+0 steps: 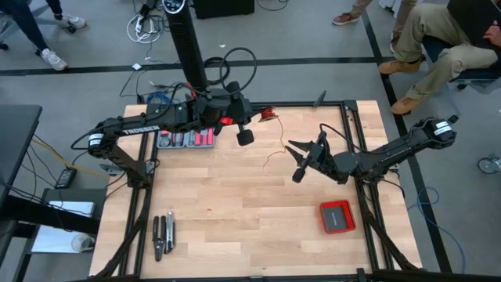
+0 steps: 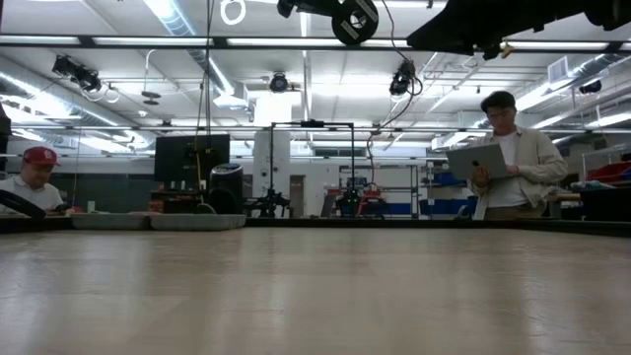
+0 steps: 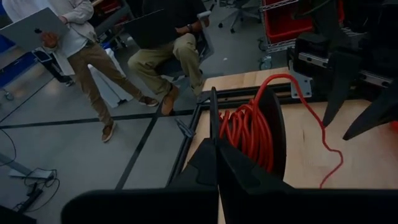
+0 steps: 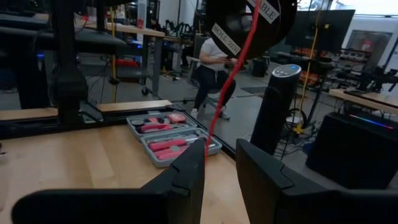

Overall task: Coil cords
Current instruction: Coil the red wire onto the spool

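The cord is a thin red wire, mostly wound on a black spool [image 3: 252, 130]. The spool hangs above the table's far middle [image 1: 268, 116], with my left gripper [image 3: 216, 149] shut on it. A loose tail of the wire [image 3: 329, 155] drops from the spool toward the table [image 1: 282, 145]. My right gripper [image 1: 296, 160] is to the right of that tail, pointing left and roughly level. Its fingers are open, and in the right wrist view the tail [image 4: 219, 118] lines up with the gap between them [image 4: 219, 162]. I cannot tell whether they touch it. My left gripper pinches one thin black flange of the spool [image 3: 213, 118] between its two shut fingers. The fingers come from the table's left, slanting slightly down. The spool is lifted clear of the table with its flanges upright, and the wire's tail hangs slack below it.
A grey tray of pink-handled tools [image 1: 188, 139] lies at the far left under my left arm. A flat red box [image 1: 337, 216] sits at the near right, and dark hand tools [image 1: 163, 233] at the near left. People stand and sit beyond the far edge.
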### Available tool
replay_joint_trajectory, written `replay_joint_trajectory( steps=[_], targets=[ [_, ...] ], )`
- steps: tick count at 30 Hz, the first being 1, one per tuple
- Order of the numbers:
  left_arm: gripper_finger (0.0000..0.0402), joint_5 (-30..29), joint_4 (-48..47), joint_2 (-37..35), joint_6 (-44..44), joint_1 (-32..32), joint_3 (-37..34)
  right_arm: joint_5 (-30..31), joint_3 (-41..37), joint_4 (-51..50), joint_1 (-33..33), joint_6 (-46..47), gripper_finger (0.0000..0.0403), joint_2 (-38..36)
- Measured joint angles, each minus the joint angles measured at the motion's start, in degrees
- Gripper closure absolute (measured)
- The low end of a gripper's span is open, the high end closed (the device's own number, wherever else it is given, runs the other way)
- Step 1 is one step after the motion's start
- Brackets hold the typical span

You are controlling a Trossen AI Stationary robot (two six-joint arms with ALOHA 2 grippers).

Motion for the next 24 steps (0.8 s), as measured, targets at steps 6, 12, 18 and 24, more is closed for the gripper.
replay_joint_trajectory(
  steps=[6, 12, 18, 24],
  targets=[
    [0.0401, 0.2, 0.3, 0.0, -0.1, 0.0, 0.0, -1.5, 0.0, -0.7, -0.5, 1.5, 0.0314, 0.0],
    [0.0401, 1.3, 1.8, 0.0, -0.3, 0.0, 0.0, -2.8, 0.0, -2.3, -1.9, 3.9, 0.0314, 0.8],
    [0.0401, 1.4, 1.6, 0.0, -0.3, 0.0, 0.0, -2.7, 0.0, -3.1, -2.8, 4.6, 0.0315, 1.8],
    [0.0401, 1.5, 1.1, 0.0, -0.3, 0.0, 0.0, -2.5, 0.0, -3.2, -2.9, 4.4, 0.033, 1.9]
  ],
)
